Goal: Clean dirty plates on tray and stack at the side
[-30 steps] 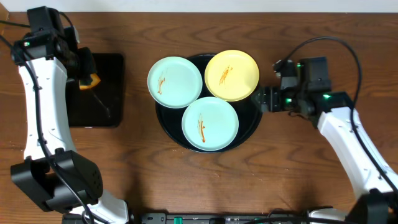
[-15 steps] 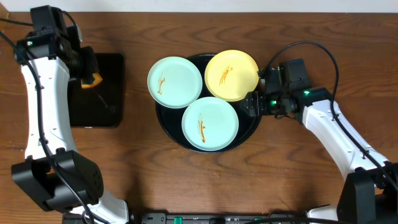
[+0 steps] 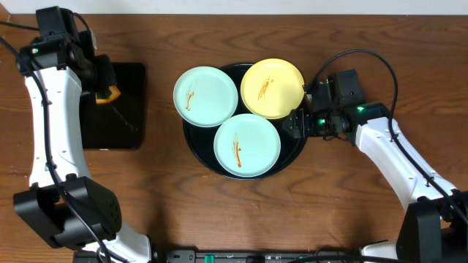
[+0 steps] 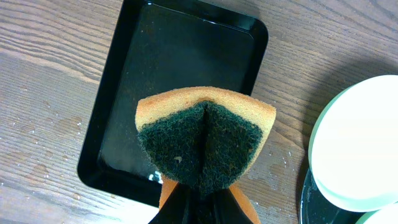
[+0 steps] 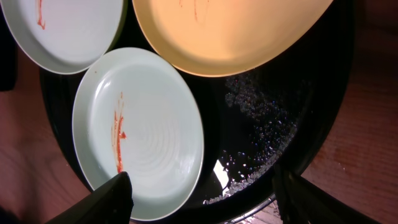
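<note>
Three sauce-streaked plates lie on the round black tray (image 3: 295, 148): a pale blue-green one (image 3: 206, 96) at the left, a yellow one (image 3: 273, 88) at the top right, and another blue-green one (image 3: 247, 145) in front. My right gripper (image 3: 295, 123) is open at the tray's right rim. In the right wrist view its fingers (image 5: 115, 200) stand wide apart over the front plate (image 5: 140, 127) and the wet tray floor (image 5: 273, 106), gripping nothing. My left gripper (image 3: 104, 93) is shut on an orange sponge (image 4: 205, 134) with its green scouring face showing.
A smaller rectangular black tray (image 3: 117, 109) lies at the left, under the held sponge; it also shows in the left wrist view (image 4: 186, 50). Bare wooden table surrounds both trays. The right arm's cable loops above its wrist (image 3: 365, 55).
My right arm has moved left until its gripper reached the round tray's right rim, then stayed there. The left arm with the sponge has barely shifted.
</note>
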`<state>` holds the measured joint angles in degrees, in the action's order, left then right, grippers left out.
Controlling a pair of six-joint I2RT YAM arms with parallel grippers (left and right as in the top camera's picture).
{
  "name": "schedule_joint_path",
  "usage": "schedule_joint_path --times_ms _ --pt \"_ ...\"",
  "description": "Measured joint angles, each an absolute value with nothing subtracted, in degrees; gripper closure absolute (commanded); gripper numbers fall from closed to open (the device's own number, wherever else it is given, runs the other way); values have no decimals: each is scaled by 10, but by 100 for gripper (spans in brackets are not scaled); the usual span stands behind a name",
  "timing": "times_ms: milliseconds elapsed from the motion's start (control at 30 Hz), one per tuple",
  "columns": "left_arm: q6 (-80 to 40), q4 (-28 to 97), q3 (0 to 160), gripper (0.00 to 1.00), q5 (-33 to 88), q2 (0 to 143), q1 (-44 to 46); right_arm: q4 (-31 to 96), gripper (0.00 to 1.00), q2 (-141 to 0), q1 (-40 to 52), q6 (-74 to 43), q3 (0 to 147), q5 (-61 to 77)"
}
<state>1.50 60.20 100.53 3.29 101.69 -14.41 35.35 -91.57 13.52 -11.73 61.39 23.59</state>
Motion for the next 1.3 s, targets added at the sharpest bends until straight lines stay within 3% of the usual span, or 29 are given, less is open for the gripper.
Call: schedule_joint_path --times_ms 867,1100,1300 --pt "15 603 1005 93 33 1017 -144 354 30 -916 135 -117 614 236" --pt "8 630 1000 93 63 1017 -119 354 38 -918 138 -119 614 236" --pt "-39 645 988 93 76 1017 -64 347 55 -959 163 -136 614 236"
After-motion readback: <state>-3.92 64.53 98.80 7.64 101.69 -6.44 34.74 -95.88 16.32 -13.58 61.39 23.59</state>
